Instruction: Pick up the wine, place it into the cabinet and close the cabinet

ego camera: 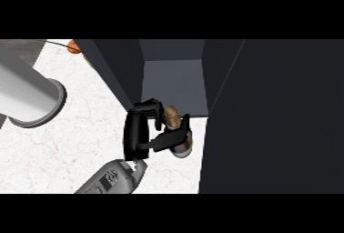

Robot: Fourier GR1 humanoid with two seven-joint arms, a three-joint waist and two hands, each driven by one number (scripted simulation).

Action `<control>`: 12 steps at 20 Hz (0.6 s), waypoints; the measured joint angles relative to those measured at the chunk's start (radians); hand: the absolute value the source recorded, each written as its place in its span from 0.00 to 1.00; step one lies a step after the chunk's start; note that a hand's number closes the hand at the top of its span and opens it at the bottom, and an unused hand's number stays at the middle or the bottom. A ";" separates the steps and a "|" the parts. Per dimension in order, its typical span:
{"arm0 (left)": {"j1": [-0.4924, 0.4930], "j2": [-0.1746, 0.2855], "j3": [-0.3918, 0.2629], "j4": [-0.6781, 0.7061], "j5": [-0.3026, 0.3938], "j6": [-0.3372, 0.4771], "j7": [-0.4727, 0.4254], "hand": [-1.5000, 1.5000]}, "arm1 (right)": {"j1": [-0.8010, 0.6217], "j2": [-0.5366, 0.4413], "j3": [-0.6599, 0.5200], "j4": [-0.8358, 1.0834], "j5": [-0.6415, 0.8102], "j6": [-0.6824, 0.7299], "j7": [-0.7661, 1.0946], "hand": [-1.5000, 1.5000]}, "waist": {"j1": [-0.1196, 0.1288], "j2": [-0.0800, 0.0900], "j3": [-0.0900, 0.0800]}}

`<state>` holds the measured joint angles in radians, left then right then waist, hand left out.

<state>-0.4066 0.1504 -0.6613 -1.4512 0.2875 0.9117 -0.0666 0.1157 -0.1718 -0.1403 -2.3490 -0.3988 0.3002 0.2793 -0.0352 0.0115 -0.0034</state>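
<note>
HEAD VIEW: The left robot hand was curled round the wine, fingers and thumb clamped on the bottle. It was held tilted just before the open cabinet, neck toward the dark interior. A tall grey cylinder stood well apart on the white marbled table.

The wine bottle is brown with a paler near end. It is largely covered by the left hand, whose fingers and thumb curl round it. The bottle sits at the threshold of the cabinet. The cabinet is dark and stands open, exposing a grey interior.
</note>
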 measured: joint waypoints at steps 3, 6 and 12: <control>-0.005 -0.057 0.068 0.147 0.034 -0.104 -0.121 1.00 | -0.010 0.002 -0.005 0.003 -0.005 -0.009 0.012 0.00 | 0.008 -0.003 0.001; -0.041 -0.105 0.132 0.291 0.065 -0.175 -0.223 1.00 | -0.006 -0.004 -0.019 0.000 -0.015 -0.003 0.026 0.00 | 0.012 -0.006 0.002; -0.149 -0.139 0.215 0.517 0.163 -0.273 -0.383 1.00 | -0.021 -0.013 -0.047 0.004 -0.041 0.003 0.045 0.00 | 0.012 -0.008 0.003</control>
<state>-0.5556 0.0116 -0.4467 -0.9340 0.4503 0.6387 -0.4501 0.0947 -0.1843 -0.1877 -2.3445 -0.4400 0.3036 0.3246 -0.0229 0.0036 -0.0008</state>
